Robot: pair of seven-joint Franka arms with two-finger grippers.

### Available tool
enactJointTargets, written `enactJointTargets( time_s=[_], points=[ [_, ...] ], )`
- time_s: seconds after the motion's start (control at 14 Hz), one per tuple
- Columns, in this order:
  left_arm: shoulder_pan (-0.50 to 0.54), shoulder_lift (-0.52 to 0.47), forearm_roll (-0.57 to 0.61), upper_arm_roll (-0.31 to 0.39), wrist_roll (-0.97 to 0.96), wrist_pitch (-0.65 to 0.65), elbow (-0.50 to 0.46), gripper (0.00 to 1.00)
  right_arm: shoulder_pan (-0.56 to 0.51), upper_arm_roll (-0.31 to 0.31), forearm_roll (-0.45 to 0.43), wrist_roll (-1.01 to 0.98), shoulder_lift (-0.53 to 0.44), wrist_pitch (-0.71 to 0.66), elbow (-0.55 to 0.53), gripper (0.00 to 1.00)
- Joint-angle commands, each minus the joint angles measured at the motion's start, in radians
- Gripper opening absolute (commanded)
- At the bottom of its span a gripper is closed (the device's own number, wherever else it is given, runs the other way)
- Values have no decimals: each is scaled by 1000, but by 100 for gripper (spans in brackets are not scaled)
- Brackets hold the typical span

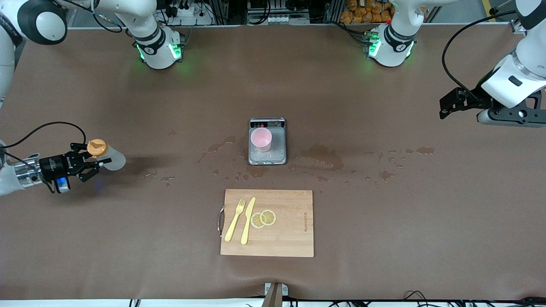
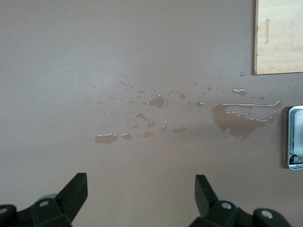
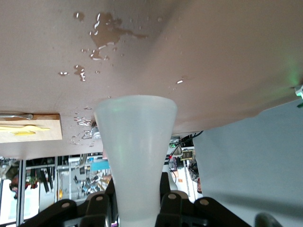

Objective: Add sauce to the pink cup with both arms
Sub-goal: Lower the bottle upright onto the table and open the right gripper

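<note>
Two white robot arms reach over a brown table. Front view: the right gripper, over the right arm's end, clamps the sauce bottle; the pink cup stands on a grey scale mid-table. Left wrist view: the left gripper hangs spread wide above spilled droplets. Right wrist view: fingers pinch the bottle.

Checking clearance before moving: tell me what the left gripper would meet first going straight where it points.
Probably only the wet tabletop: the left gripper, jaws open, faces bare table and puddles, though depth is unclear.
</note>
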Motion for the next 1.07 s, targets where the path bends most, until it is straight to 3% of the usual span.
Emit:
enactJointTargets(
  time_s=[0.0, 0.64, 0.78, 0.85, 1.0],
  points=[
    [6, 3, 7, -6, 2, 4, 10, 100, -46, 17, 29, -67, 57, -24, 12, 14],
    [-5, -2, 18, -18, -11, -3, 10, 100, -55, 11, 23, -170, 155, -10, 10, 15],
    [-3, -3, 23, -54, -14, -4, 10, 100, -55, 11, 17, -172, 162, 5, 12, 19],
    [-2, -5, 23, -58, -28, -6, 10, 100, -54, 11, 15, -172, 163, 5, 12, 23],
    [7, -8, 21, -55, -41, -19, 10, 100, -52, 11, 14, -170, 166, 10, 12, 49]
  ],
)
